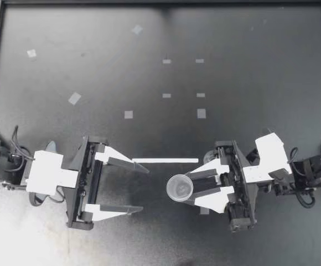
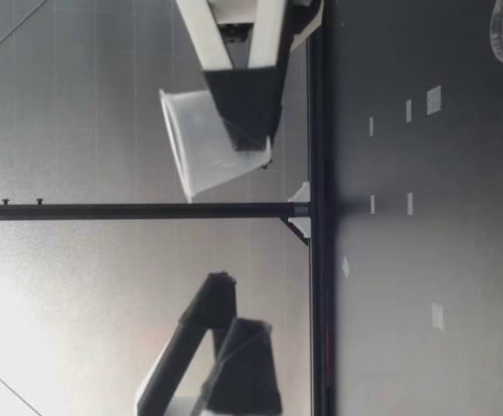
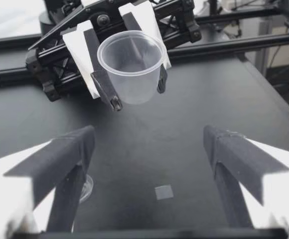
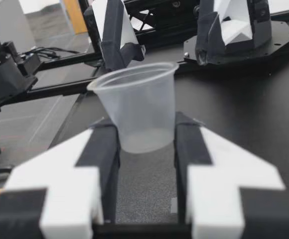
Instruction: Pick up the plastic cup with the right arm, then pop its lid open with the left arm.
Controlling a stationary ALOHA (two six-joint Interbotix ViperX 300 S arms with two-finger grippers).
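A matte black table top (image 1: 249, 44) spreads under my left gripper (image 1: 145, 189) and my right gripper (image 1: 189, 187), dotted with small pale tape squares (image 1: 128, 114); a long white tape strip (image 1: 165, 160) lies between the two grippers. A black metal frame rail (image 1: 160, 2) edges the table's far side. Ahead of my right gripper, past the table, grey floor (image 4: 30, 124) and an orange panel (image 4: 74, 15) show. Light glares on the table beside my left gripper.

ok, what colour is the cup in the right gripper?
Colourless, translucent plastic cup in my right gripper; shows best in right wrist view.

My right gripper (image 4: 145, 127) holds a clear plastic cup (image 4: 134, 97), its two fingers (image 4: 103, 149) pressing opposite sides.
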